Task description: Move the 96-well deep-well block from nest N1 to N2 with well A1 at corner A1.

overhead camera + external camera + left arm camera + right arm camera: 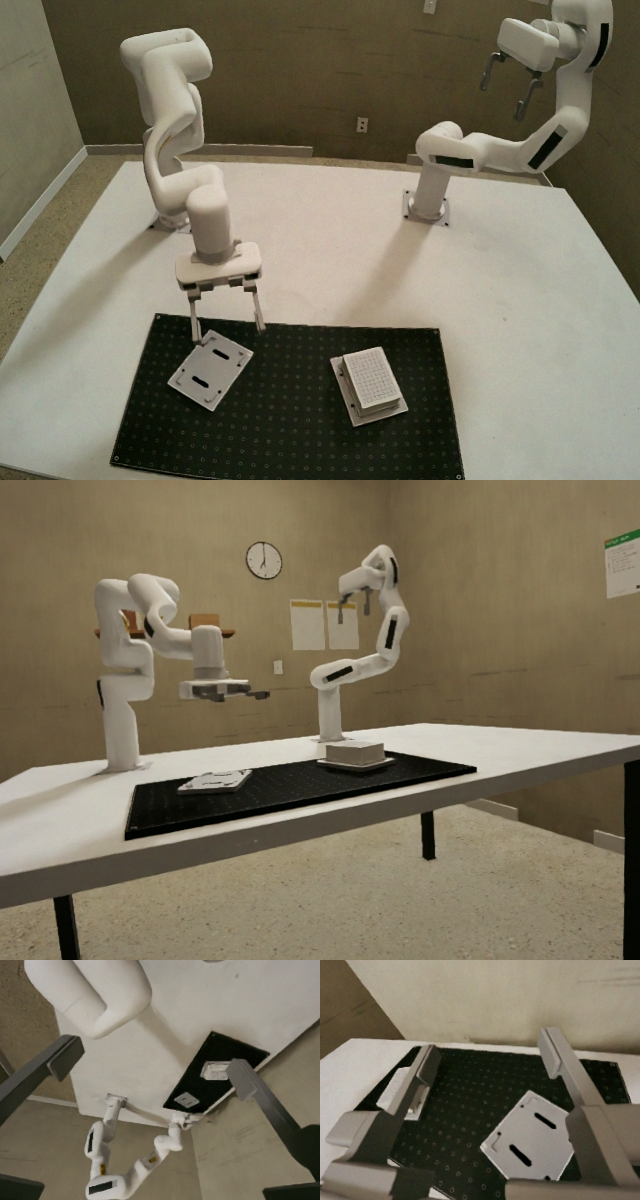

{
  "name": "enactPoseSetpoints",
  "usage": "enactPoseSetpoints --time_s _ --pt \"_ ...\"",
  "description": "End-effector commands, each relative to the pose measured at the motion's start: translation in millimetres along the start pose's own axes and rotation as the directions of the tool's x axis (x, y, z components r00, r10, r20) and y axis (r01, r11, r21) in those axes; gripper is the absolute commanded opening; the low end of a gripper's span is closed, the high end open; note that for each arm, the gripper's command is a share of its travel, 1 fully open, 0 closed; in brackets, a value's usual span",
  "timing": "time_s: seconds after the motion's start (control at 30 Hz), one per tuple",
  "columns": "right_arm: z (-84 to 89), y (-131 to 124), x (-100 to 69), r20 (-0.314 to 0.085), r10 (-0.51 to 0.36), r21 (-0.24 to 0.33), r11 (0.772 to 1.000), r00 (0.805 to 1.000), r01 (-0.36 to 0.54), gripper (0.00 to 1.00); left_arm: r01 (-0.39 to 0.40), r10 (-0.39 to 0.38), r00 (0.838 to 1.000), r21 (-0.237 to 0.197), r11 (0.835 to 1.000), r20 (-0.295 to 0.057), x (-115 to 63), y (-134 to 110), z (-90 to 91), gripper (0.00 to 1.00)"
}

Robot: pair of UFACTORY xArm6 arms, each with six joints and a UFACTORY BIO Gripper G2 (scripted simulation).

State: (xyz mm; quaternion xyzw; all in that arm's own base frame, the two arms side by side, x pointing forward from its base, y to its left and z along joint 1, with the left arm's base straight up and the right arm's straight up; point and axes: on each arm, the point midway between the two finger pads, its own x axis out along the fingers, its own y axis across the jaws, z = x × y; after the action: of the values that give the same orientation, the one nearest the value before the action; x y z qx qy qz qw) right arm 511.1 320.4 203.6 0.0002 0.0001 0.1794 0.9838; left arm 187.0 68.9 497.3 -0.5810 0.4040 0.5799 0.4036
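Note:
The white deep-well block [372, 377] [354, 753] [218, 1071] [395, 1087] sits on plate nest N1 [356, 420] [361, 769]. Its cut-off corner cannot be made out. Nest N2 [210, 369] [214, 781] [535, 1135], a grey plate with two dark slots and corner locators, holds nothing; its A1 mark is not legible. My right gripper [229, 335] [241, 695] [490, 1055] points forward, partly open and empty, high above the table on N2's side. My left gripper [501, 103] [353, 616] [155, 1066] is wide open and empty, raised far behind N1.
Both nests stand turned at angles on a black perforated board [289, 403] [289, 790] on the white table [320, 248]. The left arm's base [428, 206] and the right arm's base [173, 222] stand behind the board. A gap of bare board separates the nests.

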Motion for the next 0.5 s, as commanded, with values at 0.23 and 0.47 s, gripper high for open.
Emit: enactPoseSetpoints --time_s 0.23,0.47 --pt "-9.1 37 13.0 0.004 -0.001 0.001 1.0 1.0 0.001 0.37 0.001 -0.001 1.0 0.0 1.0 0.0 -0.3 0 -0.3 1.0" --pt "-19.1 69 23.0 0.004 -0.001 0.001 1.0 1.0 0.001 0.37 0.001 -0.001 1.0 0.0 1.0 0.0 -0.3 0 -0.3 1.0"
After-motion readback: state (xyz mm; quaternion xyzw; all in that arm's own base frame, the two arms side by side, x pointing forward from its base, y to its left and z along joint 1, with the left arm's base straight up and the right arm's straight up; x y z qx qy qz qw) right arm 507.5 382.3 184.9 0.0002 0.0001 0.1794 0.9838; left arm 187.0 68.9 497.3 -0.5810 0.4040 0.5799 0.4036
